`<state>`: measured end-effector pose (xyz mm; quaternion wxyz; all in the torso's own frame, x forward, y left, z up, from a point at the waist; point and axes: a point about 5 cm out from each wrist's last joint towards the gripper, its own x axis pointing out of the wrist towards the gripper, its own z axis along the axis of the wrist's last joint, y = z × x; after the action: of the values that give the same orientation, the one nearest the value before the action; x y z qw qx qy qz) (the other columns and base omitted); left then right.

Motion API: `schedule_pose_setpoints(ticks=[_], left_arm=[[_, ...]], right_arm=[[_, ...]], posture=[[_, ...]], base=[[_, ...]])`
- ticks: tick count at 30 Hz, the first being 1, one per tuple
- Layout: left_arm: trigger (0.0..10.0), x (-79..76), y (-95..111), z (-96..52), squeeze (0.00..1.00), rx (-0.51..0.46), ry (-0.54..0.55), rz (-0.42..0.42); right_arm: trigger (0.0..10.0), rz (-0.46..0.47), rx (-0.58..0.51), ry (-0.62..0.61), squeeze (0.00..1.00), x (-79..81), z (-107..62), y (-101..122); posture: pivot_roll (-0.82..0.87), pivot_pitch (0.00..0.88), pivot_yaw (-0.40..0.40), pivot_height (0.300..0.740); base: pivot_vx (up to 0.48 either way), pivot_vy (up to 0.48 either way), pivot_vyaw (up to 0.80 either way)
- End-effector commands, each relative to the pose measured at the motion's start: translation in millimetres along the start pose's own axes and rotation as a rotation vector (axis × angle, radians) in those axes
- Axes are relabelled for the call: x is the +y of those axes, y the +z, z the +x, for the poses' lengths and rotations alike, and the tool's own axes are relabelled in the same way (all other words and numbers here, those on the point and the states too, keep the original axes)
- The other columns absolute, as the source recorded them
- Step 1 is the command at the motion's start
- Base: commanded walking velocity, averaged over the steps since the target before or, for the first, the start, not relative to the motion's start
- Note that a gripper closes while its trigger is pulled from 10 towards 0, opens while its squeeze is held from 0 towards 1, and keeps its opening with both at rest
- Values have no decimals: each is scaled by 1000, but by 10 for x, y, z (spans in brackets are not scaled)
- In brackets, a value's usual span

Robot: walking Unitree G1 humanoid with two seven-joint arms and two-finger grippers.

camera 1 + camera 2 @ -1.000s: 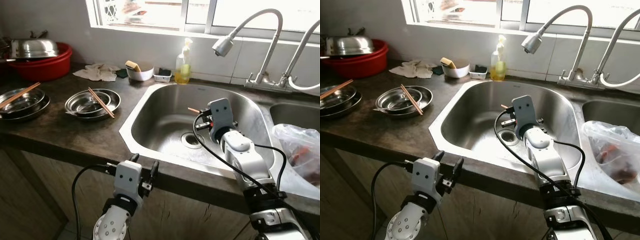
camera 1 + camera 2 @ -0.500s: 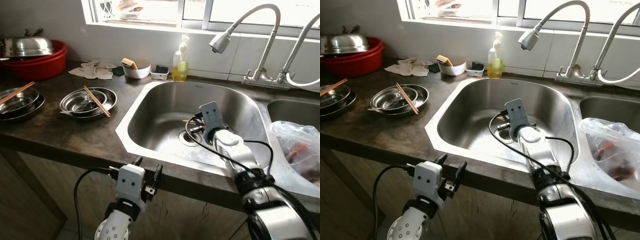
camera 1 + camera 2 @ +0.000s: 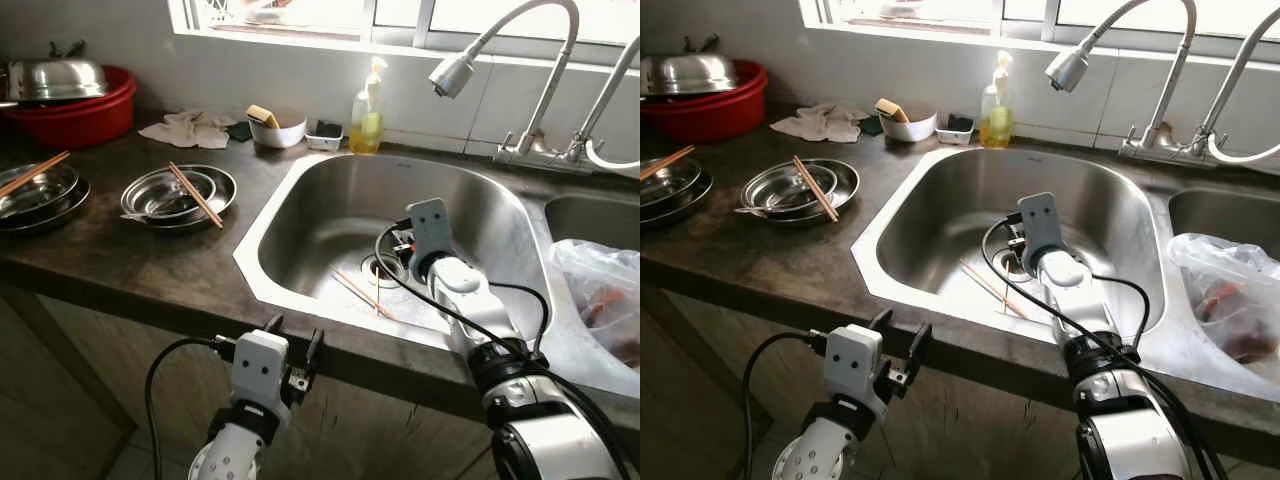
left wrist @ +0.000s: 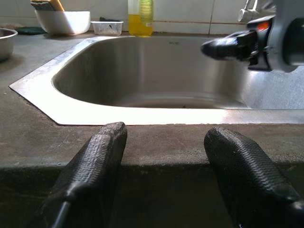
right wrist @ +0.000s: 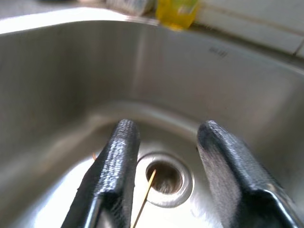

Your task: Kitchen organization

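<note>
The right gripper (image 5: 164,166), fingers now spread and empty above the drain (image 3: 385,268), has just dropped its chopsticks (image 3: 362,294) onto the sink (image 3: 300,190) floor, suggesting more dishes come next, while the left gripper (image 4: 166,166) waits open at the counter (image 3: 140,265) edge.

Chopstick (image 3: 363,294) now out of right end effector (image 5: 164,156), on sink (image 3: 300,215) floor.

Sink basin (image 3: 330,215) mostly free, chopsticks (image 3: 362,294) near drain (image 5: 164,178)

Daylight from the window (image 3: 300,12) glares off the sink (image 3: 300,215) rim; right wrist view is blurred.
</note>
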<state>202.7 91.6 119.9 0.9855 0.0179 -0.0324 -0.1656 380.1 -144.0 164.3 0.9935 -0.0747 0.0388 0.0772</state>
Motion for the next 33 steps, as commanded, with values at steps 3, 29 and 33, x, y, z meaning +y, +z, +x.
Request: schedule_pose_setpoints(ticks=[3, 29, 33], left_arm=[[10000, 8, 32, 10, 0, -4, 6, 10], [10000, 65, 97, 38, 0, -29, 44, 10], [10000, 60, 110, 40, 0, -36, 56, -16]], right_arm=[[10000, 24, -104, -18, 0, 8, -109, 111], [10000, 145, -305, -54, 0, 281, -1346, 39], [10000, 160, -294, -48, 0, 348, -1390, 21]], posture=[[139, 50, -70, 740], [104, 0, -27, 740], [99, 0, -21, 740]], base=[[0, 0, 0], [0, 0, 0], [0, 0, 0]])
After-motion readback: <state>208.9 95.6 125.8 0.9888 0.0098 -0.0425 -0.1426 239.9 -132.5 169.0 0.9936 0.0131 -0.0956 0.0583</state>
